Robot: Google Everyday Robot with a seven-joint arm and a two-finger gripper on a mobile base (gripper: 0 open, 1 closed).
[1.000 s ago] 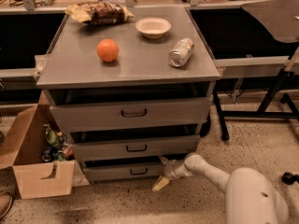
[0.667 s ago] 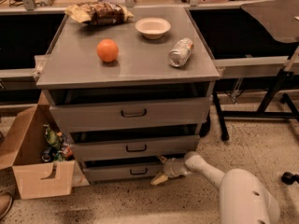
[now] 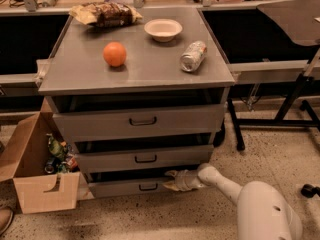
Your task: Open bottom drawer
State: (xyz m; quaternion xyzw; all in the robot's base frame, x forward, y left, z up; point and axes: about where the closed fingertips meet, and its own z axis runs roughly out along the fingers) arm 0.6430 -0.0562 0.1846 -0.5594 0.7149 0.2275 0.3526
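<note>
The bottom drawer is the lowest and shortest grey front of the cabinet, with a small dark pull handle. It stands out a little, with a dark gap above it. My gripper is at the drawer's right part, just right of the handle, at the level of the front panel's top edge. The white arm reaches in from the lower right. The middle drawer and the top drawer sit above.
On the cabinet top lie an orange, a white bowl, a can on its side and a snack bag. An open cardboard box with rubbish stands at the left. Dark table legs are at the right.
My gripper has stayed at about the same height and is now at the top edge of the bottom drawer's front. The bottom drawer has slid out a little; the other drawers have not visibly moved.
</note>
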